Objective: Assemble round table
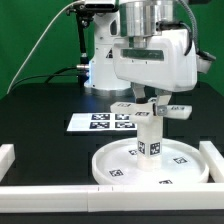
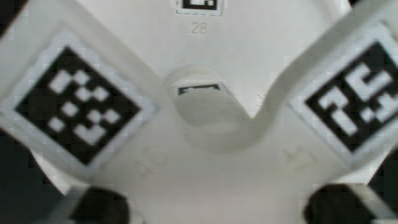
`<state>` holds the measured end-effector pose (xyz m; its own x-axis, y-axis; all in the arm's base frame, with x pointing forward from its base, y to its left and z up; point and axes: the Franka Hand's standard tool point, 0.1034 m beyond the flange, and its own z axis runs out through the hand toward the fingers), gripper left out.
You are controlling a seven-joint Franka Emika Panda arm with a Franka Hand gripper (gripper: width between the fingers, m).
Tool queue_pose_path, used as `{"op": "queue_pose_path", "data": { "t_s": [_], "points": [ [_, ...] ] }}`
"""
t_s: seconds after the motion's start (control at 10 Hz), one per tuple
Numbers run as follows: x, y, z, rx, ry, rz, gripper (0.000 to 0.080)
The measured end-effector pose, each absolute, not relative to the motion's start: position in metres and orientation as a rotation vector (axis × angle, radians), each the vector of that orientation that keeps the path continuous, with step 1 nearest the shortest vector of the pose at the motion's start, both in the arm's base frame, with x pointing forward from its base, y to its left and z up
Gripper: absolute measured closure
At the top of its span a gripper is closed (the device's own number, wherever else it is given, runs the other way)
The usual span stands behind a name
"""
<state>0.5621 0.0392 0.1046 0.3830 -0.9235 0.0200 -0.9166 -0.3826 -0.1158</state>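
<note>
I've got the gripper [image 1: 150,101] pinching the cross foot [image 2: 199,135], foot capping the leg [image 1: 150,137], leg upright at the disc [image 1: 192,166] centre

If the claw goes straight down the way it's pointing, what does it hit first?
The foot, sitting atop the leg directly under the claw; they may even be touching, depth is unclear.

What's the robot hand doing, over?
Gripper straddles white plastic cross-shaped foot piece, grip unclear. Foot on short white cylinder leg, upright on rimmed round disc. Nothing blocking.
</note>
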Motion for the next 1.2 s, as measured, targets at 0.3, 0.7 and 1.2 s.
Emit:
{"op": "queue_pose_path", "data": {
  "t_s": [0.3,0.7,1.2],
  "points": [
    [0.564,0.039,0.119,-2.618,1.560,-0.107,0.0159],
    [0.568,0.046,0.133,-2.837,1.079,-0.171,0.0151],
    [0.561,0.057,0.129,-3.037,0.417,-0.205,0.0151]
  ]
}}
